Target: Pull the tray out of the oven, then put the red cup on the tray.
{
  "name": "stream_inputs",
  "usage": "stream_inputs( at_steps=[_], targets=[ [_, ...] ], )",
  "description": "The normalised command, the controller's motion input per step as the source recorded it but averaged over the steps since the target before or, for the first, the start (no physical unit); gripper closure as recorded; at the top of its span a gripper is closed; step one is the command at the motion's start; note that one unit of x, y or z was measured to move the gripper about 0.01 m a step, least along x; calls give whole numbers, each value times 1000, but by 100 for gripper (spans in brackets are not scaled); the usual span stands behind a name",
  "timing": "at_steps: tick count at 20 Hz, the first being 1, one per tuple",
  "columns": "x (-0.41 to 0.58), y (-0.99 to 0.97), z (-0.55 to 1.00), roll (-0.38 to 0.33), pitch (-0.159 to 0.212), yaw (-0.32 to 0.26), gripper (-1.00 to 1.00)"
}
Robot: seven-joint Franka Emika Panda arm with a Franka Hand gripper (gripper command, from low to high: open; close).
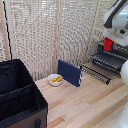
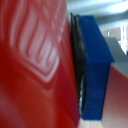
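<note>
At the exterior view's right, my gripper (image 1: pixel 109 40) is shut on the red cup (image 1: pixel 108 44) and holds it just above the tray (image 1: pixel 108 61). The tray is dark grey and ribbed, and it sticks out from the front of the oven (image 1: pixel 120 49), which the right frame edge mostly cuts off. In the wrist view the red cup (image 2: pixel 30 65) fills most of the picture. One blue finger (image 2: pixel 95 70) with a black pad presses against its side. Whether the cup touches the tray I cannot tell.
An upright navy-blue board (image 1: pixel 69 73) stands mid-table, with a white bowl of yellow food (image 1: pixel 55 79) beside it. A big black fabric bin (image 1: pixel 20 97) fills the exterior view's lower left. A dark barred flap (image 1: pixel 95 72) slopes down before the tray. Wicker screens stand behind.
</note>
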Motion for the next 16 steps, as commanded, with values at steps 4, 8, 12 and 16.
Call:
stream_inputs(
  at_steps=[4,8,12,16],
  targets=[
    [165,-106,-360,26,41,-99,100],
    [46,0,-309,0,55,-98,100],
    [68,-19,-61,0,7,-54,100],
    [108,-11,31,0,5,-22,-100]
  ],
)
